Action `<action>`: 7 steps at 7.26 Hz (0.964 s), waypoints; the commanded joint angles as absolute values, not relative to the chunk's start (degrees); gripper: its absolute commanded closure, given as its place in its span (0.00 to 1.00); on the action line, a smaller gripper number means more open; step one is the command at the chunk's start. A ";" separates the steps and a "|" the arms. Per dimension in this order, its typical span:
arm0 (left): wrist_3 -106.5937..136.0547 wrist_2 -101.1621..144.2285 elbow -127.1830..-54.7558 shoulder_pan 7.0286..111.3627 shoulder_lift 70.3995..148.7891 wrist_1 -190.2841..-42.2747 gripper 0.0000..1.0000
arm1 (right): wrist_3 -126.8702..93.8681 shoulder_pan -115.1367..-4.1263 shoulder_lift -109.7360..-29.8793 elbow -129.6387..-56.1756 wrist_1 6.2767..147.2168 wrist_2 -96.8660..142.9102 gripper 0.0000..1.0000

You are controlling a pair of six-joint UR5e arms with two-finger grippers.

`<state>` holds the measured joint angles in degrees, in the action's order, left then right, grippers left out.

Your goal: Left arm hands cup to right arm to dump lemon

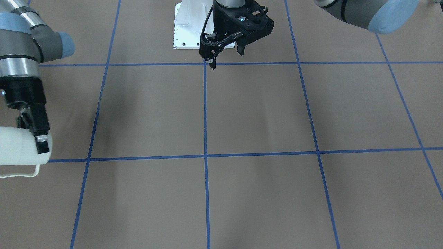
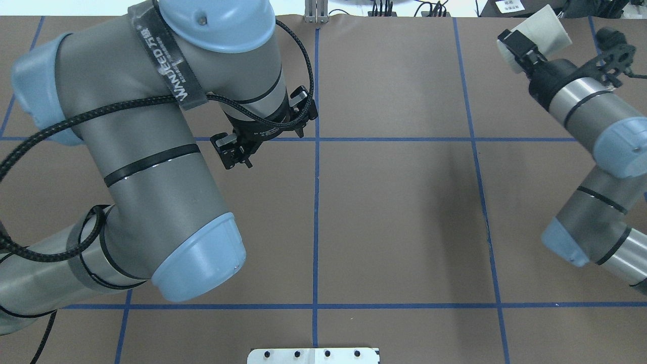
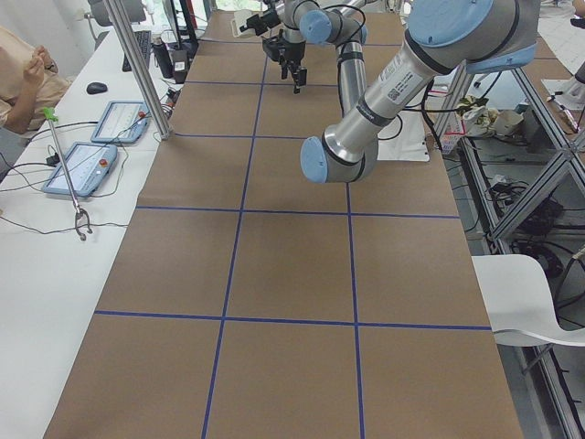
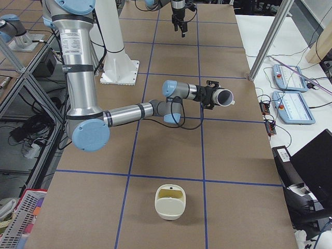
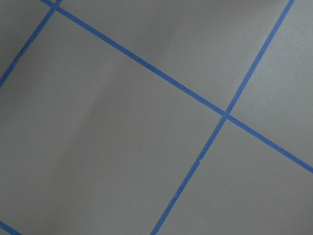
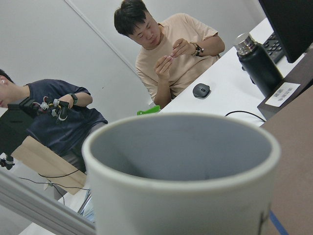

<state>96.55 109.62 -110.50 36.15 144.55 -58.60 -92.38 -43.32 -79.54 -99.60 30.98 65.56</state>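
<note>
**One cup, two grippers, one grip**

Seen from across the table, one white cup is lying on its side at the far left, raised above the brown table. The right gripper is clamping the cup's wall near the base. Further right, at top centre, the left gripper is hanging with its two fingers spread, gripping nothing. One white container with a yellowish inside is sitting on the table.

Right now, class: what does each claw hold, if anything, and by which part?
The right claw holds the white mug across its side wall, not its handle; the left claw holds nothing.
</note>
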 commanded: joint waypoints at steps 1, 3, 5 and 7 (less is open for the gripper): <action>96.24 109.60 -110.65 36.12 144.58 -59.49 0.00 | -85.04 -33.61 -72.28 -102.30 45.38 52.43 0.70; 96.15 109.69 -110.74 36.12 145.02 -59.59 0.00 | -83.42 -27.90 -68.39 -102.39 53.57 45.22 0.70; 96.94 109.77 -110.57 36.12 146.59 -59.24 0.00 | -79.90 -24.01 -66.19 -102.39 58.95 40.10 0.70; 98.43 109.69 -109.17 36.12 149.22 -58.97 0.00 | -74.13 -20.67 -64.18 -101.87 62.91 35.97 0.70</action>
<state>97.56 109.75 -110.11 36.12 147.70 -59.10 -77.94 -22.96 -65.65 -102.24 60.27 38.78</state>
